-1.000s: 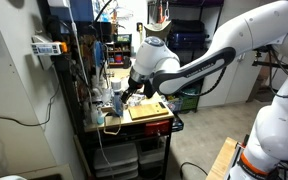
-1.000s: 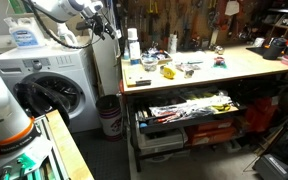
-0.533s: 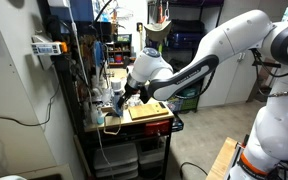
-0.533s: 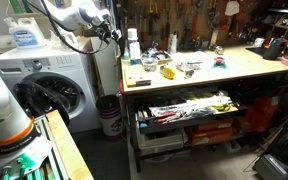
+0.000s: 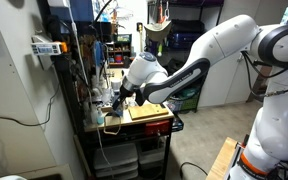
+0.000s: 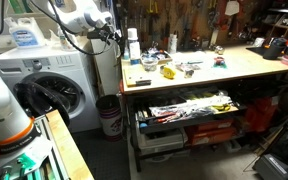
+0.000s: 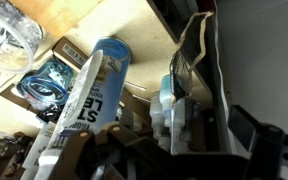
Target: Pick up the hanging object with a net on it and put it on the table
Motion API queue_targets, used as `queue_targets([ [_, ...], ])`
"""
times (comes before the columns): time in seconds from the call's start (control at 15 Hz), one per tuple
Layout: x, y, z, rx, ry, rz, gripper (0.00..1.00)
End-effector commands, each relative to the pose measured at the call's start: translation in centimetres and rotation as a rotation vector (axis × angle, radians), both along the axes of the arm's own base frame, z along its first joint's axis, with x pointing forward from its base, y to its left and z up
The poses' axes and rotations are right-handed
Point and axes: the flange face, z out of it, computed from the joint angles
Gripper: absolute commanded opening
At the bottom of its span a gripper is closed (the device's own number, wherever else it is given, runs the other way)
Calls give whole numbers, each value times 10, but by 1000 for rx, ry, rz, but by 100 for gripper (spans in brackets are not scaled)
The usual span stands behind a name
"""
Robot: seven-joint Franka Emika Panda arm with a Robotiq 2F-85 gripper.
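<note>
My gripper [image 5: 117,97] is at the near end of the workbench [image 5: 150,122], low among bottles and tools; it also shows in an exterior view [image 6: 112,33] by the bench's left end. In the wrist view the dark fingers [image 7: 159,150] lie along the bottom edge, with a pale blue and white bottle [image 7: 172,108] just in front of them. The fingers are open. I can make out a hanging object with a net in the wrist view.
A blue and white tube [image 7: 92,88] stands next to the bottle. A wooden board [image 5: 146,110] lies on the bench. The tool wall [image 6: 184,18], scattered tools [image 6: 179,68], a washing machine [image 6: 54,85] and an open drawer [image 6: 189,105] are nearby.
The arm has shifted a little lower and toward the bench's end. The gripper has moved slightly toward the bottles.
</note>
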Motion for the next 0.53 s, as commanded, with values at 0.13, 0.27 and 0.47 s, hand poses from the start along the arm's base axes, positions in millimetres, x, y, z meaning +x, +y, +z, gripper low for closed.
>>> queue_targets([
  [0.13,21,8,-8,-21,-19,44,86],
  [0.27,26,12,-10,-19,-22,55,76],
  [0.47,33,16,-14,-22,-23,71,68],
])
